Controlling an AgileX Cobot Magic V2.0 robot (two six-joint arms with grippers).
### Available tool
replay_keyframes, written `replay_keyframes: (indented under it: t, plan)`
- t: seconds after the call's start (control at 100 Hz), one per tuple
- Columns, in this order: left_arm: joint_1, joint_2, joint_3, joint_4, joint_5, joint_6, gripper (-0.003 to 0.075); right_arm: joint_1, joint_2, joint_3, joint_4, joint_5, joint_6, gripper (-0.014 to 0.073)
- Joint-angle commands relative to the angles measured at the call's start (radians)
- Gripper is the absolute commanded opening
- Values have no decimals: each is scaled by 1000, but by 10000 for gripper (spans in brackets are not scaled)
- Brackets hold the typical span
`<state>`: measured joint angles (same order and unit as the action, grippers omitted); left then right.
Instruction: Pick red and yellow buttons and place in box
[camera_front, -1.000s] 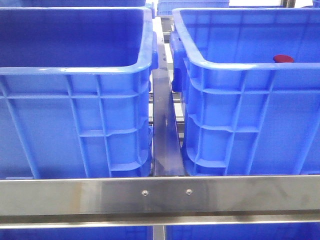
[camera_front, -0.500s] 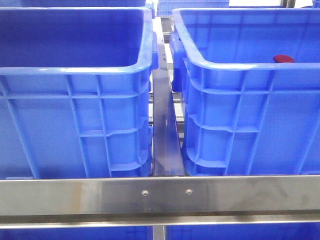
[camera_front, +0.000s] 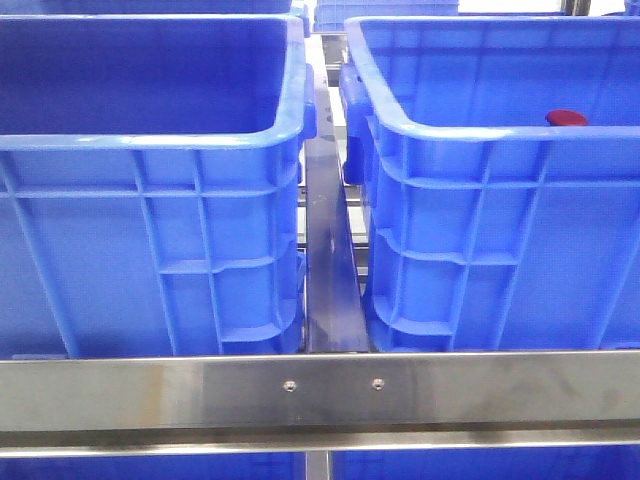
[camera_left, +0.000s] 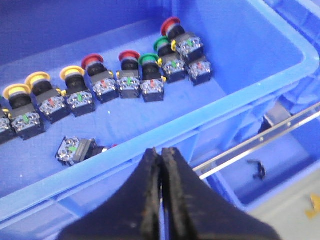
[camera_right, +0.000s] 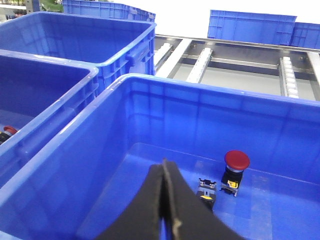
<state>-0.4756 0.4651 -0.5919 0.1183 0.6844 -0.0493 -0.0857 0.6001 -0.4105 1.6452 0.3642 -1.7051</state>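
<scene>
Front view, left to right: a blue crate fills the left half of the frame, its rolled rim running across at upper left. A steel rail runs away from the camera down the centre gap. The box fills the right half, ribbed outer wall facing the camera. A red button shows just above the box's near rim at upper right. A steel crossbar spans the lower frame. Neither arm appears in this view.

Left wrist view: the left tool sits at bottom centre, tips pressed together with nothing between them, over the near rim of a supply crate. On that crate's floor a row of push-button switches runs from left edge to upper centre: yellow buttons at left, then red buttons at centre with green buttons among them. One lone switch lies on its side, apart from the row, lower left.

Right wrist view: the right tool at bottom centre, tips pressed together and empty, hangs inside the box. Right of the tips, on the box floor, a small switch with a yellow part lies low; just beside it the red button stands upright on its black body. Roller tracks cross the upper frame.
</scene>
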Motion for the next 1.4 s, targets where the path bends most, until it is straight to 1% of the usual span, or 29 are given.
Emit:
replay_keyframes:
  t: [0.0,0.13,0.26,0.37,0.42,0.5,0.61,0.68,0.76,0.84,0.89,1.11,1.14,1.17,1.19,1.39]
  plan:
    - [-6,-31,13,35,-128,-38,-20,-3,-3,-28,20,20,-7,-67]
    - [-6,-90,75,86,-194,-90,-20,-3,-3,-28,20,20,-7,-67]
    - [-6,-119,124,125,-255,-110,-20,-3,-3,-28,20,20,-7,-67]
    - [11,-128,179,161,-329,-225,-20,-3,-3,-28,20,20,-7,-67]
    - [37,-128,206,161,-371,-254,-20,-3,-3,-28,20,20,-7,-67]
    - [92,-128,257,157,-454,-259,-20,-3,-3,-28,20,20,-7,-67]
    - [183,-137,345,91,-616,-259,-20,-3,-3,-28,20,20,-7,-67]
    - [219,-174,392,53,-661,-242,-20,-3,-3,-28,20,20,-7,-67]
    - [255,-241,438,8,-666,-203,-20,-3,-3,-28,20,20,-7,-67]
    - [310,-302,485,-76,-666,-95,-20,-3,-3,-28,20,20,-7,-67]
    - [346,-340,512,-96,-670,-61,-20,-3,-3,-28,20,20,-7,-67]
    - [479,-506,630,-94,-684,-59,-20,-3,-3,-28,20,20,-7,-67]
    - [490,-502,648,-94,-714,-59,-20,-3,-3,-28,20,20,-7,-67]
    - [504,-500,646,-94,-666,-59,-20,-3,-2,-28,20,20,-7,-67]
    - [508,-500,644,-92,-651,-59,-20,-3,-2,-26,20,20,-7,-67]
    - [514,-500,646,-92,-658,-59,-20,-3,3,-26,20,21,-7,-67]
